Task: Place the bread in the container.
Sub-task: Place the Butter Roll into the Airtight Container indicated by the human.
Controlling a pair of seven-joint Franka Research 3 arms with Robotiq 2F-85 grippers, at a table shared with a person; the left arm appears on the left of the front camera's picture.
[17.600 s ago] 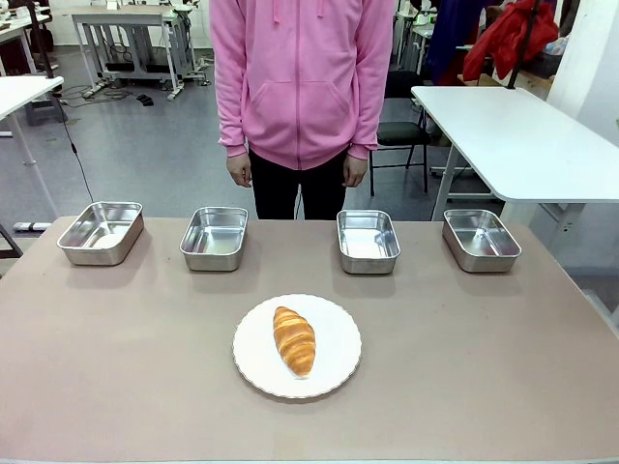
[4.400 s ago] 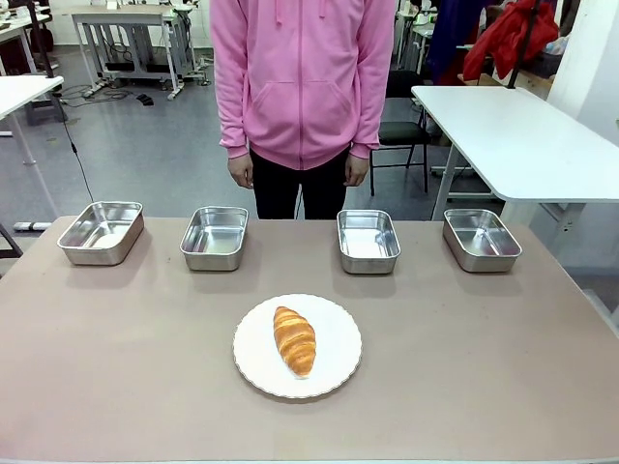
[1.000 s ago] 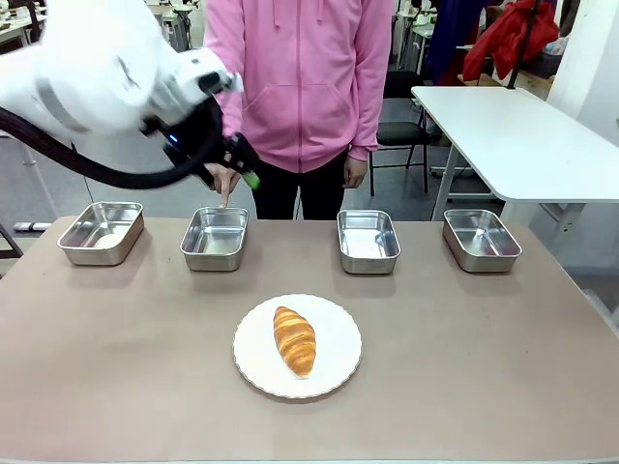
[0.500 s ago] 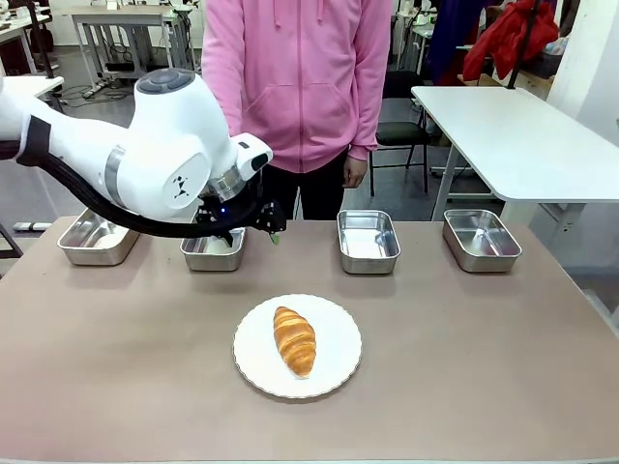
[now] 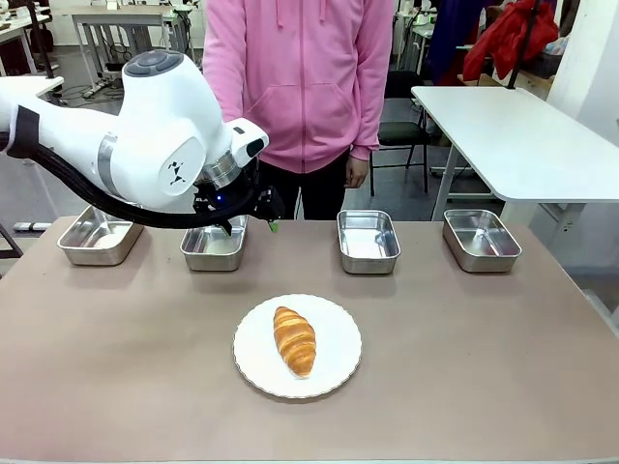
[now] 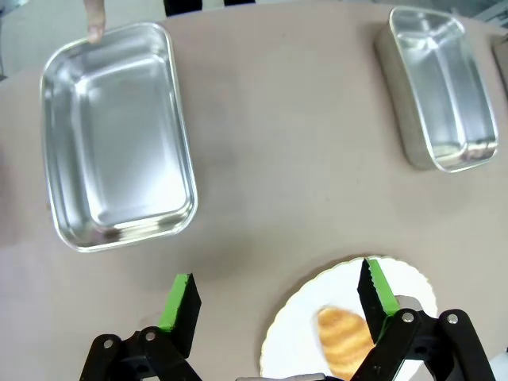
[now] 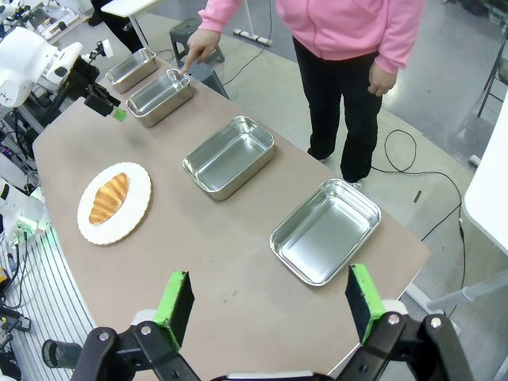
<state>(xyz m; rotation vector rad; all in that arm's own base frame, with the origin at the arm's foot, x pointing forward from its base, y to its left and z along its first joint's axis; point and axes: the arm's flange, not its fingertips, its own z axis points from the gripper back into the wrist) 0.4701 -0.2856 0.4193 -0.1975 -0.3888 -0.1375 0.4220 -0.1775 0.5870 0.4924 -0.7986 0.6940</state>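
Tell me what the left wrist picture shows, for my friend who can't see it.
The open left tool hangs over a brown table, its green pads wide apart. Below it a croissant lies on a white plate. Farther off are two empty steel pans; a person's finger touches the rim of the bigger-looking pan.

front view faces across the table (image 5: 464,367) level-on; left wrist looks steeply down close above the table, the plate (image 6: 413,279) at its lower edge; right wrist looks from high, far off; all share that plate
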